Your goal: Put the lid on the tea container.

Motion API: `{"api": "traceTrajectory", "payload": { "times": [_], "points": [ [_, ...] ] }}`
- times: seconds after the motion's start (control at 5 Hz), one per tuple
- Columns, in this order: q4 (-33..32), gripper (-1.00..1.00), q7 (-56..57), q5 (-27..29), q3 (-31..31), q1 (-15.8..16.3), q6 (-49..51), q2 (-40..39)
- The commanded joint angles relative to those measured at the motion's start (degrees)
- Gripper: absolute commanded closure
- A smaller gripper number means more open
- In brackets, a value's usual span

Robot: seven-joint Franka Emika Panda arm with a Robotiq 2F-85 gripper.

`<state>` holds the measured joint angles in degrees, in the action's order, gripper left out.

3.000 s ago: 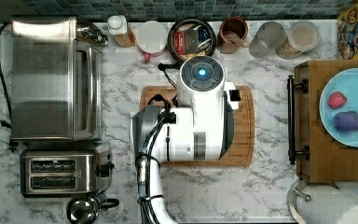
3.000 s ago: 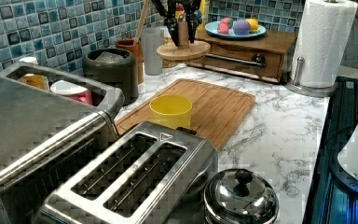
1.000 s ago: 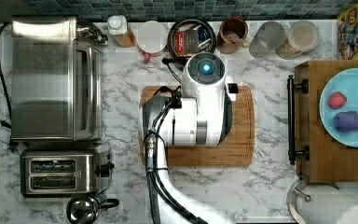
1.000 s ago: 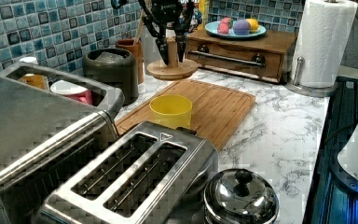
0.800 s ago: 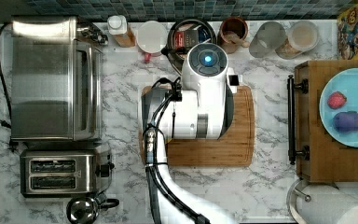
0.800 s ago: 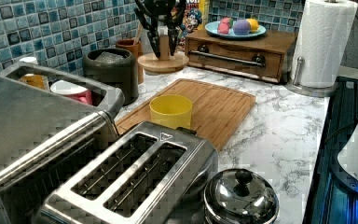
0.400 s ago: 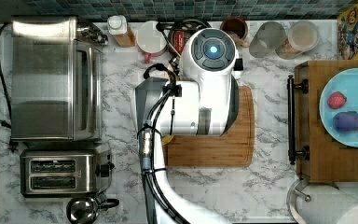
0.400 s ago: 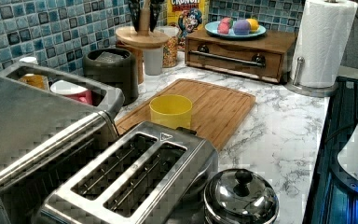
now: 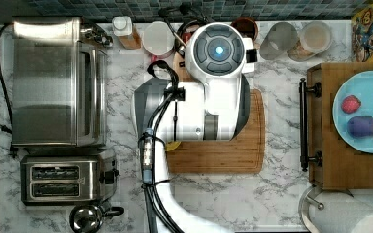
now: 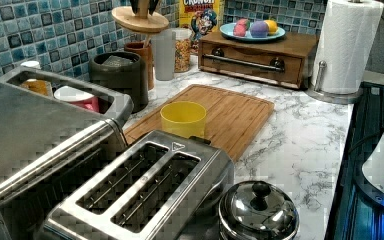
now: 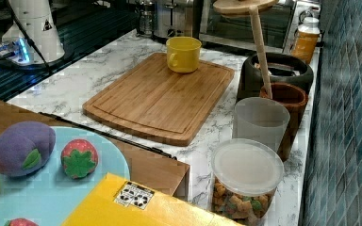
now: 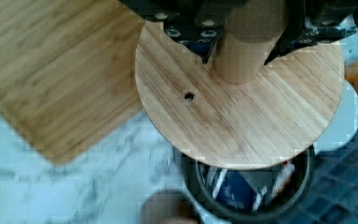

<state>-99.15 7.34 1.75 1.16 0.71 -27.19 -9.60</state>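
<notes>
Lid [image 12: 242,112] is lying flat, my gripper [image 12: 242,44] clamping its knob; tin [image 12: 251,196] at six o'clock is holding packets.

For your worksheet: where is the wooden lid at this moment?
The wooden lid hangs in the air, held by its knob in the gripper, above the tea container by the tiled wall on the left view's left, not yet seated.

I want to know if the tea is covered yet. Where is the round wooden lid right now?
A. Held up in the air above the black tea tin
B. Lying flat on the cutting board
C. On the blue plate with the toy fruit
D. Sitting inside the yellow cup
A: the gripper is shut on the knob of the wooden lid, which hangs above the open tea tin, its packets showing underneath.
</notes>
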Motion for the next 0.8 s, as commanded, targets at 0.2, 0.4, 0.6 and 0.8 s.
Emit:
{"api": "traceTrajectory", "payload": {
  "times": [0.2,0.4,0.6,0.8],
  "points": [
    [23.1,1.0,-1.0,-4.4,-0.6,3.0,-2.5,-6.4],
    [29.3,1.0,-2.4,-5.7,-0.7,3.2,-1.0,-11.1],
    [33.0,1.0,-2.5,-5.6,-0.5,3.4,-0.1,-14.0],
    [33.4,1.0,-1.8,-5.1,-1.0,3.2,-0.6,-15.2]
  ]
}}
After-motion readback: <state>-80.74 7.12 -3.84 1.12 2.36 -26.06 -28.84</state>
